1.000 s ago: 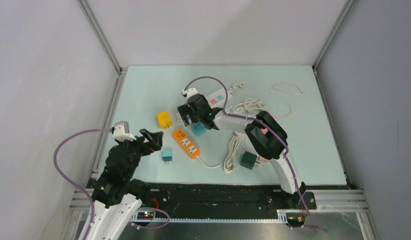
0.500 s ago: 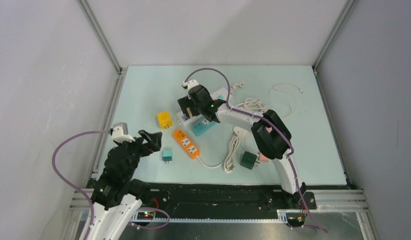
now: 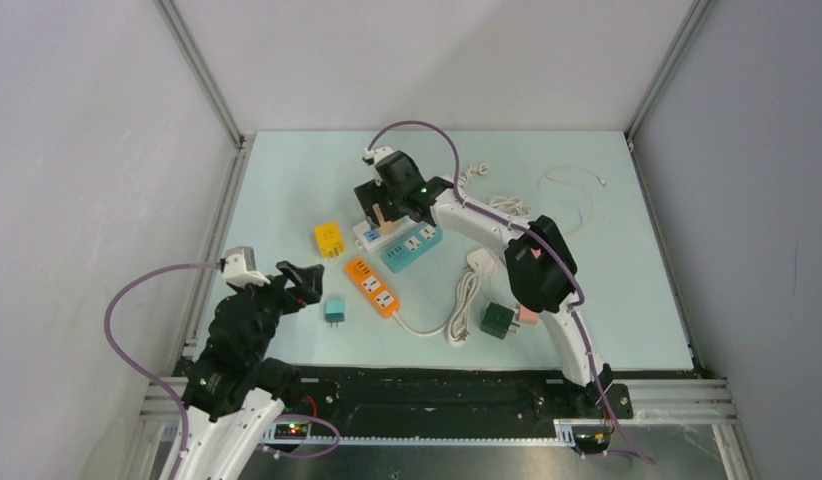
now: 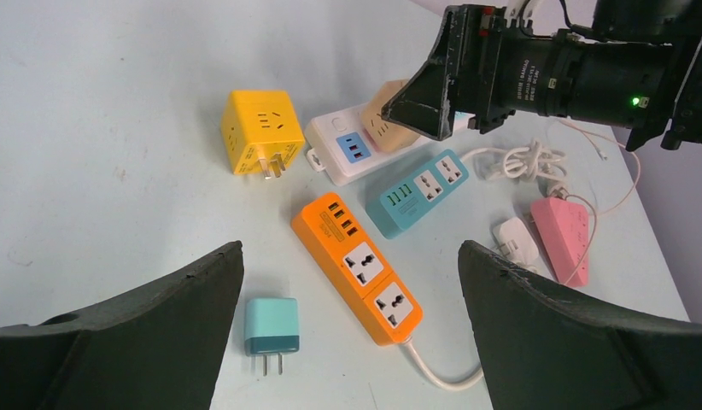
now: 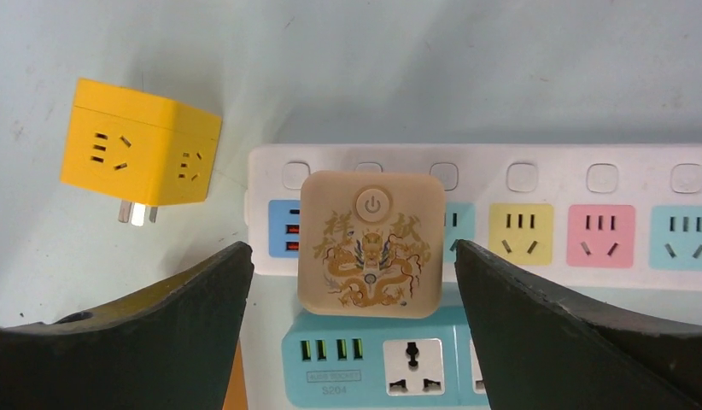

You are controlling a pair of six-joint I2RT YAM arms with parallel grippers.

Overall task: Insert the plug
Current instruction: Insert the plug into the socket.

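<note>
Right wrist view gives us the tan plug [image 5: 371, 243] dead centre on the white power strip [image 5: 587, 171], untouched between the wide-apart jaws of the right gripper [image 5: 352, 256]; our left gripper [image 4: 349, 252], also spread, lies farther off.

"S204" – teal strip [image 5: 390, 363], power sign – tan plug [image 5: 371, 243]

i see a pale mint table top [image 3: 287, 170] boxed in by plain white panels: a back wall [image 3: 427, 60], a left wall [image 3: 87, 150] and a right wall [image 3: 757, 150]. aluminium posts [image 3: 202, 75] run up the two far corners. a black strip [image 3: 437, 385] and a slotted rail [image 3: 437, 440] edge the near side. the light is even and soft.
</note>
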